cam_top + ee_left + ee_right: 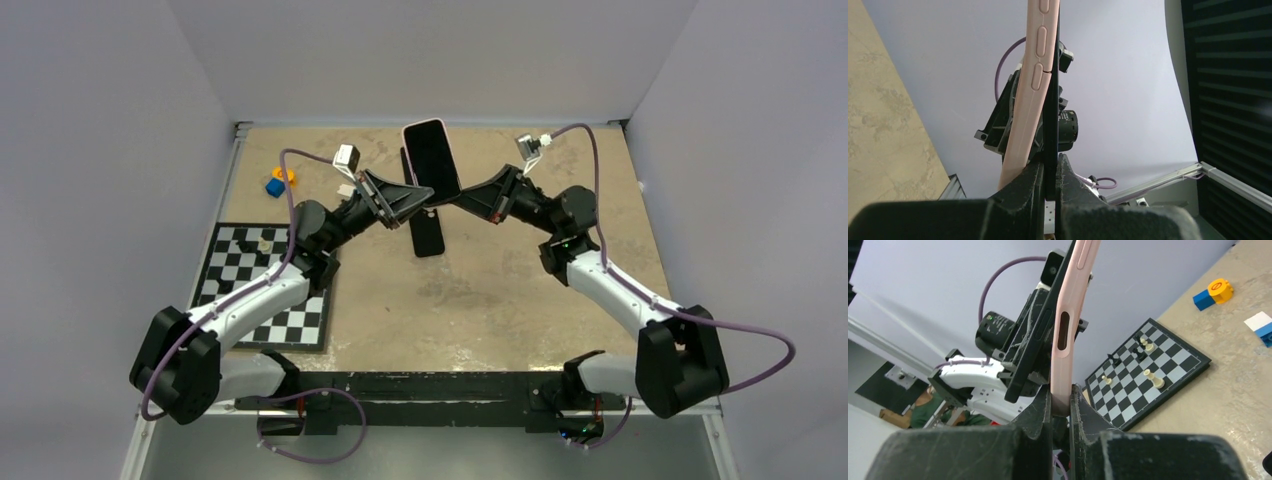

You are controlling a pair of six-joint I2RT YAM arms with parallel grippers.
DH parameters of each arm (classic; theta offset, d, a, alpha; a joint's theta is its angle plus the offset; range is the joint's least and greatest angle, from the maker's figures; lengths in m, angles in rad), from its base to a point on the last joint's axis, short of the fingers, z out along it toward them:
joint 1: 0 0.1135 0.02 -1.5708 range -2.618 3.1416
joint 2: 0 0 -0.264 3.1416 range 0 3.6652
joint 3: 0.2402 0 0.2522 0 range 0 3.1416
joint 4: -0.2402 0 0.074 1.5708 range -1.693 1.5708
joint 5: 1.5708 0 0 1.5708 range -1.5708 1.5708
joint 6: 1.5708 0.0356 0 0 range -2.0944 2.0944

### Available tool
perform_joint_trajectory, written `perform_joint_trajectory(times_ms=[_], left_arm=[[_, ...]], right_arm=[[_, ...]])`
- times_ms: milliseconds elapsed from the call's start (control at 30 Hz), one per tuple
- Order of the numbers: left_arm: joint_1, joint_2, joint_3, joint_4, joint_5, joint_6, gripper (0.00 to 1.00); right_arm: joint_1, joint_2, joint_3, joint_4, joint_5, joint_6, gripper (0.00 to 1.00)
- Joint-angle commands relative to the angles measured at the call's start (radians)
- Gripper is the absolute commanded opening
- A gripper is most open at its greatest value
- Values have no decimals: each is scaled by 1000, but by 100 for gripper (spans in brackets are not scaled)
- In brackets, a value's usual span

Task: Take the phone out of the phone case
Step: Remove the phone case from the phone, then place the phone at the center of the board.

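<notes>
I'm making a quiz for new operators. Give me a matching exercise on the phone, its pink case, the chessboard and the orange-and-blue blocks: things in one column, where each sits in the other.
1 phone
2 phone case
3 chessboard
4 orange-and-blue blocks

A pinched by the right fingers
B flat on the table's left side
C pinched by the left fingers
D on the table, farther back than the chessboard

Pairs: 1-C, 2-A, 3-B, 4-D
</notes>
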Motion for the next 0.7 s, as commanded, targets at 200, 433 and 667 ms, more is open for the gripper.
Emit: perform_joint_trajectory(times_ms=[200, 433, 667], left_arm=[[-66, -25, -72, 158, 45, -92, 0], [-65, -112, -53, -138, 53, 123, 0], [-5, -27, 120, -610, 30, 510, 0]], right_arm=[[15, 111, 284, -443, 362, -244, 0], [-73, 192, 365, -746, 456, -338, 0], [-218, 11, 227, -1058, 613, -646, 0]])
